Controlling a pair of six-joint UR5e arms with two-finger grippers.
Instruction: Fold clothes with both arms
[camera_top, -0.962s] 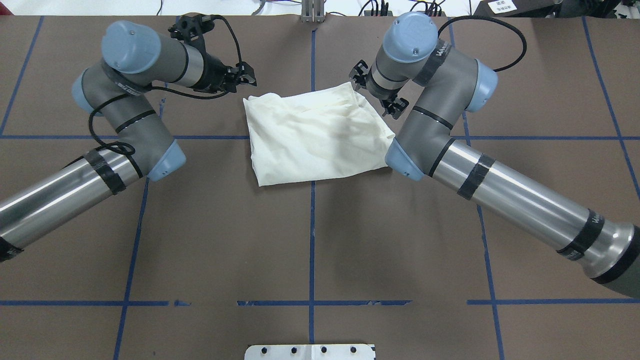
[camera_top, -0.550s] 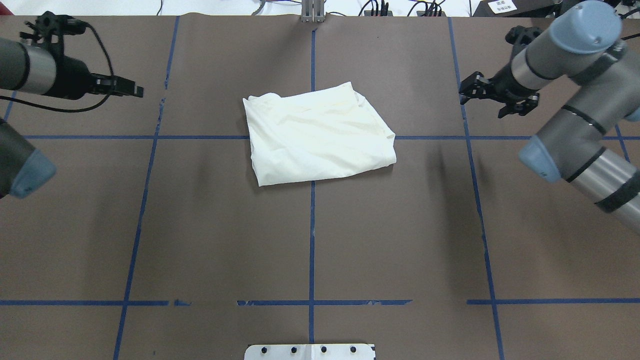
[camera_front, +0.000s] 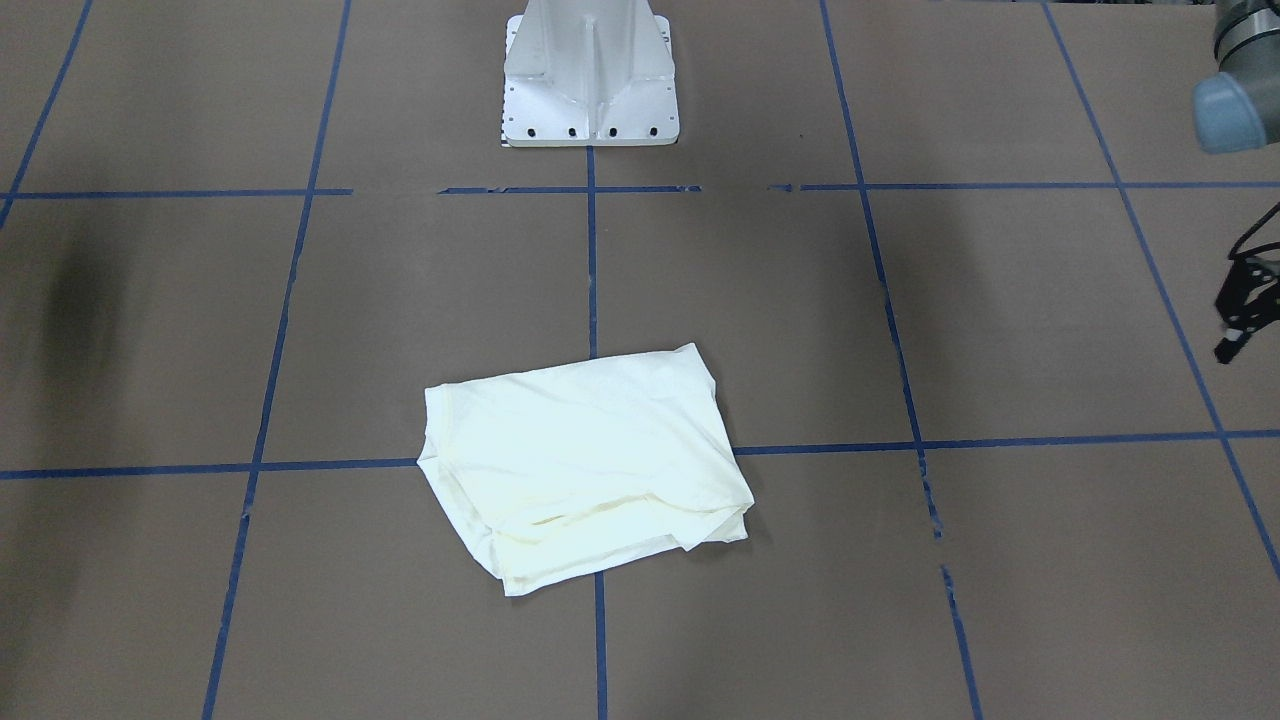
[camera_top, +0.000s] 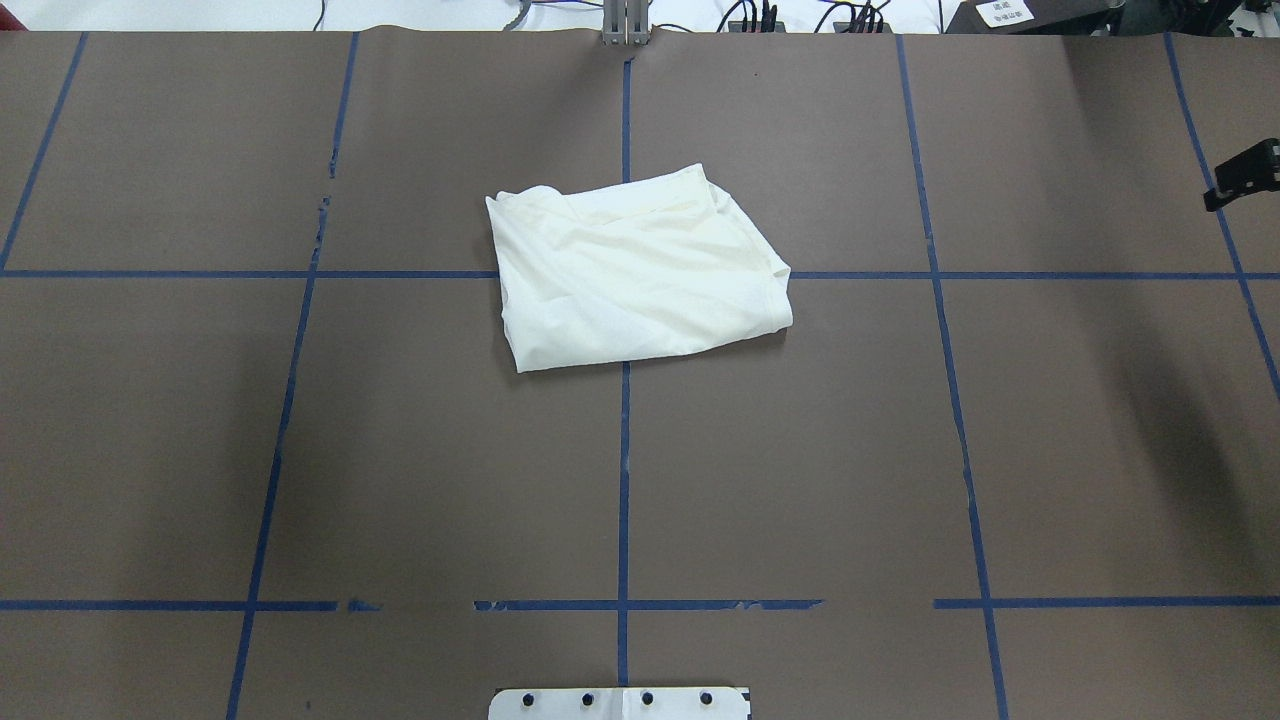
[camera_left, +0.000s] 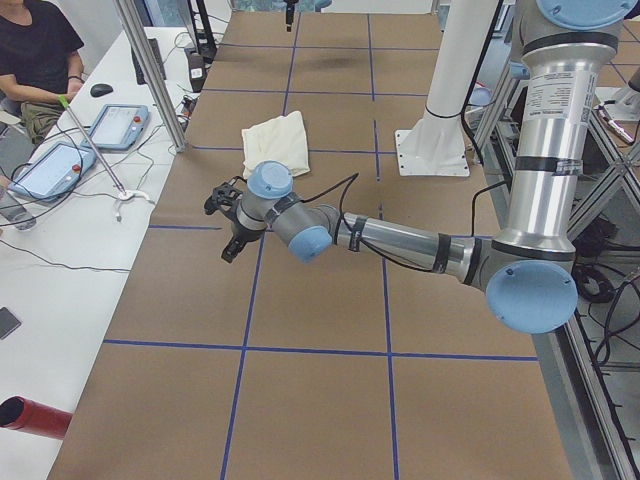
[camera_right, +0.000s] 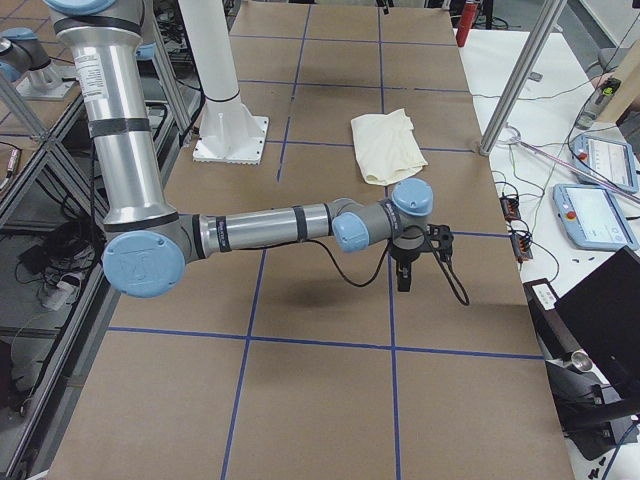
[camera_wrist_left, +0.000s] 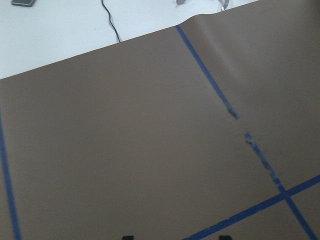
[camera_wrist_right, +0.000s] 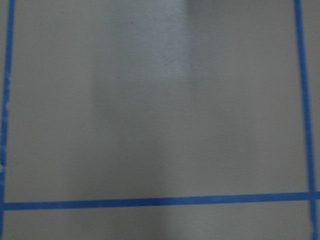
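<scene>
The fold is being judged as good as done: the cream-white long-sleeved T-shirt (camera_top: 640, 275) is being shown as a compact, slightly skewed rectangle, plain side up, near the middle of the brown table with blue tape lines (camera_top: 400, 450). No cloth is being held. The left black two-finger gripper (camera_left: 222, 222) is being kept spread open, well apart from it; whether the right black two-finger gripper (camera_right: 405, 275) is open cannot be told. At most some squaring-up is being left
</scene>
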